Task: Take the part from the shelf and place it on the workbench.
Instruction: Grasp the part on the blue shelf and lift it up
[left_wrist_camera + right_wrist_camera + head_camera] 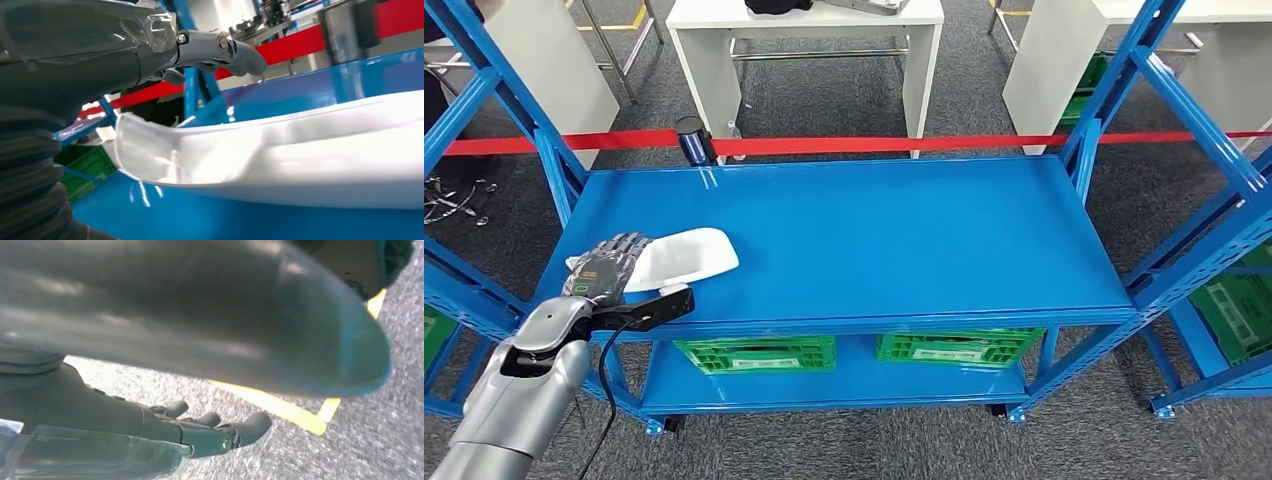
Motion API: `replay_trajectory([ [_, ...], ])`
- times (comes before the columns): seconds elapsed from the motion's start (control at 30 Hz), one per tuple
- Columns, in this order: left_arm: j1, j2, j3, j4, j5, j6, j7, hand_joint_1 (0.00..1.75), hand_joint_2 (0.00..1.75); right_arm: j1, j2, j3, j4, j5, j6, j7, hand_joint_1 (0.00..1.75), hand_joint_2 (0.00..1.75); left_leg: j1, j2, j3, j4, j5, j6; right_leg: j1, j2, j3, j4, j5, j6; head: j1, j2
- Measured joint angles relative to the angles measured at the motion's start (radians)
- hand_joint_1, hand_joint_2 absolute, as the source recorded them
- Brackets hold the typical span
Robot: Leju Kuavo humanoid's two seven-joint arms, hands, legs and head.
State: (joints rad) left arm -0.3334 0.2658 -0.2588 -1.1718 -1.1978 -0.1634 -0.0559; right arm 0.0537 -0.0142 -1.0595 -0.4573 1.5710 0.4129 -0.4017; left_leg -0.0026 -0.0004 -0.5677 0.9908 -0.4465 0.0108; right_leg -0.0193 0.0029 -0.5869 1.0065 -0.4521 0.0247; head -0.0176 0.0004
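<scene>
Silver-armed, the left hand (609,268) lies over the near end of the white part (686,255) on the blue shelf (874,240) — whether it grips I cannot tell — while the right hand (200,432) hangs empty, fingers loosely apart, above grey carpet (380,390), and red tape (874,145) crosses beyond.

The left arm (499,400) is a smooth silver shell with a rounded wrist joint, a black cable (604,400) hanging beside it and a black camera bracket (656,305) fixed just beyond the wrist. The left hand (609,266) has dark grey segmented fingers. Seen from the wrist, a grey ribbed cover (27,170), clear film and small silver screws (221,43) show on the wrist and hand. The right hand (200,432) is likewise dark grey, with a screw at one finger.
</scene>
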Motion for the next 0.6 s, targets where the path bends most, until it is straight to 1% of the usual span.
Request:
replay_trajectory([
  [0.03,-0.002,0.000,-0.002,0.004,0.000,0.001,-0.001,0.00,1.75,-0.001,0.000,0.000,0.003,0.000,-0.002,0.000,0.00,0.00,-0.001,0.000,-0.002,0.002,0.000,-0.004,0.003,0.001,0.000,0.001,0.001,-0.009,0.000,0.000],
  [0.07,-0.005,-0.001,-0.004,0.010,0.001,0.004,-0.003,0.00,1.75,-0.002,-0.001,0.000,0.006,0.001,-0.005,0.000,0.00,0.00,0.001,0.000,-0.003,0.003,-0.001,-0.007,0.002,0.002,-0.002,0.002,0.003,-0.016,-0.001,0.000],
  [0.1,-0.008,-0.001,-0.005,0.017,0.002,0.007,-0.004,0.00,1.75,-0.003,-0.001,0.000,0.010,0.001,-0.010,0.000,0.00,0.00,0.003,0.000,-0.006,0.008,-0.005,-0.011,0.000,0.002,-0.002,0.001,0.004,-0.021,-0.001,0.000],
  [0.13,-0.012,0.000,-0.006,0.022,0.002,0.010,-0.005,0.00,1.75,-0.003,-0.002,0.000,0.013,0.001,-0.016,0.000,0.00,0.00,0.005,0.000,-0.014,0.025,-0.018,-0.016,-0.001,0.002,-0.001,0.000,0.005,-0.027,-0.002,0.000],
  [0.17,-0.016,0.000,-0.007,0.029,0.003,0.013,-0.005,0.00,1.75,-0.004,-0.003,0.000,0.017,0.001,-0.021,0.000,0.00,0.00,0.007,0.000,-0.033,0.065,-0.042,-0.022,-0.003,0.002,-0.001,-0.001,0.006,-0.031,-0.002,0.000],
  [0.2,-0.018,0.000,-0.007,0.035,0.004,0.015,-0.006,0.00,1.75,-0.006,-0.005,0.000,0.021,0.001,-0.024,0.000,0.00,0.00,0.008,0.000,-0.061,0.124,-0.074,-0.026,-0.003,0.003,-0.001,-0.001,0.006,-0.034,-0.003,0.000],
  [0.23,-0.020,0.001,-0.007,0.042,0.004,0.017,-0.006,0.00,1.75,-0.007,-0.006,0.001,0.024,0.001,-0.026,0.000,0.00,0.00,0.008,0.000,-0.093,0.195,-0.107,-0.029,-0.002,0.003,-0.002,-0.001,0.006,-0.037,-0.003,0.000],
  [0.27,-0.020,0.000,-0.008,0.049,0.004,0.018,-0.006,0.00,1.75,-0.007,-0.008,0.001,0.029,0.001,-0.028,0.000,0.00,0.00,0.009,0.000,-0.123,0.260,-0.131,-0.031,0.000,0.003,-0.003,0.000,0.006,-0.039,-0.003,0.000],
  [0.3,-0.020,0.000,-0.008,0.055,0.005,0.018,-0.006,0.00,1.75,-0.008,-0.009,0.002,0.033,0.001,-0.030,0.000,0.00,0.00,0.010,0.000,-0.140,0.295,-0.138,-0.031,0.002,0.003,-0.003,0.000,0.006,-0.039,-0.003,0.000],
  [0.33,-0.020,0.000,-0.009,0.061,0.005,0.019,-0.006,0.00,1.75,-0.009,-0.010,0.004,0.038,0.001,-0.033,0.000,0.00,0.00,0.010,0.000,-0.138,0.290,-0.125,-0.028,0.004,0.004,-0.003,0.000,0.006,-0.039,-0.003,0.000],
  [0.37,-0.022,-0.001,-0.009,0.067,0.006,0.019,-0.006,0.00,1.75,-0.010,-0.012,0.007,0.045,0.001,-0.037,0.000,0.00,0.00,0.009,0.000,-0.115,0.245,-0.095,-0.023,0.006,0.005,-0.001,0.000,0.006,-0.039,-0.003,0.000],
  [0.4,-0.026,-0.002,-0.009,0.073,0.008,0.019,-0.006,0.00,1.75,-0.012,-0.014,0.010,0.051,0.001,-0.041,0.000,0.00,0.00,0.007,-0.001,-0.078,0.173,-0.058,-0.015,0.008,0.005,0.000,-0.001,0.006,-0.039,-0.003,0.000],
  [0.43,-0.032,-0.002,-0.009,0.078,0.010,0.020,-0.006,0.00,1.75,-0.015,-0.016,0.013,0.059,0.001,-0.045,0.000,0.00,0.00,0.004,0.000,-0.041,0.101,-0.033,-0.007,0.010,0.006,0.001,-0.001,0.007,-0.038,-0.002,0.000],
  [0.47,-0.039,-0.003,-0.009,0.084,0.012,0.021,-0.006,0.00,1.75,-0.018,-0.018,0.015,0.067,0.001,-0.049,-0.001,0.00,0.00,0.000,0.000,-0.015,0.047,-0.018,0.001,0.012,0.006,0.000,-0.001,0.008,-0.037,-0.002,0.000],
  [0.5,-0.046,-0.003,-0.009,0.090,0.013,0.022,-0.006,0.00,1.75,-0.021,-0.020,0.017,0.075,0.001,-0.052,-0.001,0.00,0.00,-0.004,0.001,-0.001,0.018,-0.014,0.006,0.012,0.005,-0.002,-0.002,0.009,-0.035,-0.002,0.000],
  [0.53,-0.051,-0.004,-0.009,0.097,0.014,0.023,-0.006,0.00,1.75,-0.023,-0.022,0.018,0.083,0.001,-0.055,-0.002,0.00,0.00,-0.007,0.002,0.002,0.010,-0.018,0.009,0.012,0.005,-0.004,-0.003,0.011,-0.031,-0.002,0.000],
  [0.57,-0.056,-0.005,-0.009,0.104,0.014,0.023,-0.006,0.00,1.75,-0.025,-0.025,0.018,0.090,0.001,-0.058,-0.002,0.00,0.00,-0.009,0.002,0.002,0.006,-0.014,0.011,0.012,0.004,-0.003,-0.005,0.013,-0.027,-0.003,0.000],
  [0.6,-0.060,-0.006,-0.010,0.111,0.014,0.024,-0.005,0.00,1.75,-0.026,-0.028,0.020,0.097,0.001,-0.061,-0.003,0.00,0.00,-0.006,0.003,0.007,-0.003,-0.009,0.013,0.012,0.003,-0.004,-0.006,0.013,-0.024,-0.004,0.000],
])
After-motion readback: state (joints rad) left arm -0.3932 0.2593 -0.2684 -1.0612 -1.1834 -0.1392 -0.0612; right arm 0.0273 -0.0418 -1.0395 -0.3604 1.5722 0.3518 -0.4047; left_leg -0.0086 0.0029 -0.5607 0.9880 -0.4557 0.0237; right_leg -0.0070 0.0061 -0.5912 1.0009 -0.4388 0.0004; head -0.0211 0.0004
